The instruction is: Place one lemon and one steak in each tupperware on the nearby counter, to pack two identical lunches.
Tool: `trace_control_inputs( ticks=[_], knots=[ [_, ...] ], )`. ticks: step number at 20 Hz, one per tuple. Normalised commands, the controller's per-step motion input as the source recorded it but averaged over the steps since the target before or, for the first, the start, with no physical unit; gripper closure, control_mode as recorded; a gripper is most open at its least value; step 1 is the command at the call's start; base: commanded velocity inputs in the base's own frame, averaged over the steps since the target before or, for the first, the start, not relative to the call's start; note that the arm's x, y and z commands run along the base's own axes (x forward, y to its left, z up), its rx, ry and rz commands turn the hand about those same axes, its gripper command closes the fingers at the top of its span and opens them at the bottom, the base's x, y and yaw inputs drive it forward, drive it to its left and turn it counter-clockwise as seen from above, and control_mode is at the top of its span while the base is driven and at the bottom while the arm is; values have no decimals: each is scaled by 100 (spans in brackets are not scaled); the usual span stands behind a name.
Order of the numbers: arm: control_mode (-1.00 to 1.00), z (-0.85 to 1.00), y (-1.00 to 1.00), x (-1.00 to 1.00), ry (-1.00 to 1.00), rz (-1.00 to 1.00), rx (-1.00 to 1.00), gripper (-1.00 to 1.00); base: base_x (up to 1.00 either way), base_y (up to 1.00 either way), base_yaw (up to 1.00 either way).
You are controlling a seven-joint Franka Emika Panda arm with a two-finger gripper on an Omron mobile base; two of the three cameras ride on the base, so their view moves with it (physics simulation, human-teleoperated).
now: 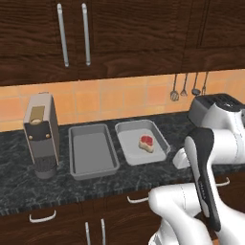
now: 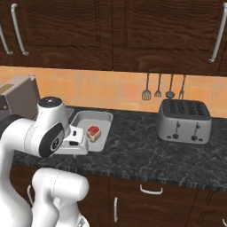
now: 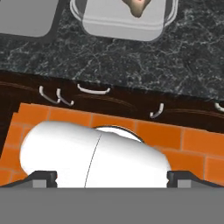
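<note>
Pincer (image 3: 112, 175) wide open, empty, in front of the counter.

Steak (image 1: 146, 142) already in the lighter tray (image 1: 125, 143), near its middle; darker tray (image 1: 91, 170) just left of it, bare. No lemon to be seen. Likely next: fetch another item. For a clean pickup, keep fingers spread, descend straight over the middle of the item, close only once both tips flank it, then lift clear of tray rims before crossing to the darker one.
</note>
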Motion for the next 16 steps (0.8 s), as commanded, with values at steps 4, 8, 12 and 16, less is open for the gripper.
trace_control_inputs(
  ticks=[4, 8, 12, 16],
  knots=[
    [100, 0, 0, 0, 0, 0, 0, -100, -99, -56, -25],
    [100, 0, 0, 0, 0, 0, 0, -100, -98, -76, -35],
    [100, 0, 0, 0, 0, 0, 0, -100, -76, -94, -42],
    [100, 0, 0, 0, 0, 0, 0, -100, -19, -100, -31]
  ],
)
